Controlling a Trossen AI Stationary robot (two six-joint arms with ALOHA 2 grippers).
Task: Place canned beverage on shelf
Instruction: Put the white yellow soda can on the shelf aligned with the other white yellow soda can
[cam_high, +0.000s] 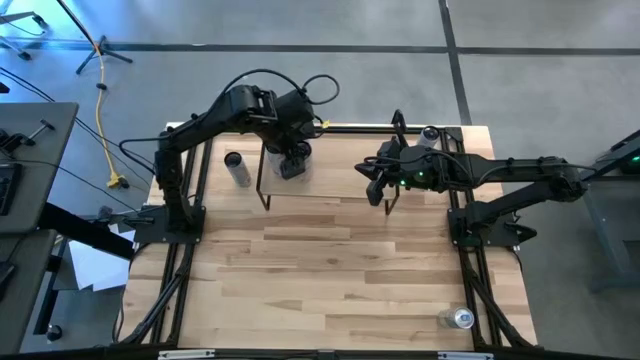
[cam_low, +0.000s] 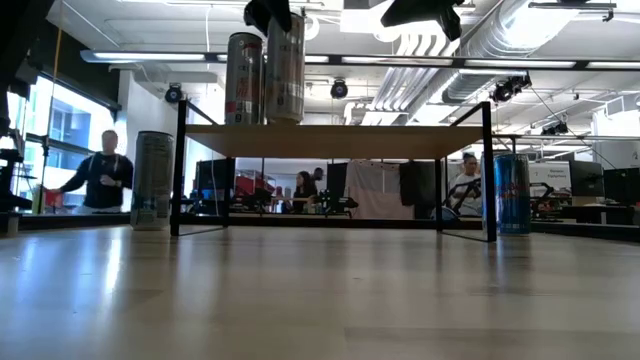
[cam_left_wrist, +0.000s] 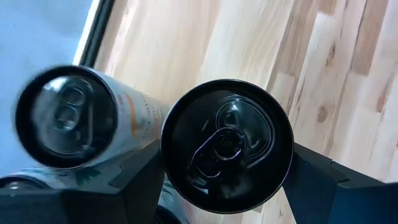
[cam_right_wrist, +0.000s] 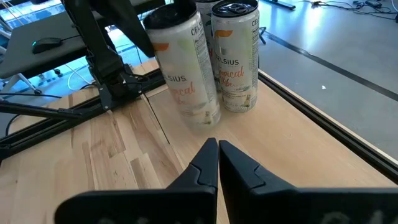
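Left tool (cam_high: 291, 166) straddling a can (cam_left_wrist: 227, 145) on the shelf (cam_low: 335, 141), fingers parted; right tool (cam_right_wrist: 217, 149) closed.

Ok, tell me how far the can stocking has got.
Done: two white slim cans stand on the light wood shelf top. In hand: the left gripper is around a third white can standing beside them. Left: a pale can, a blue can and a silver-topped can on the table. The right gripper hovers shut.
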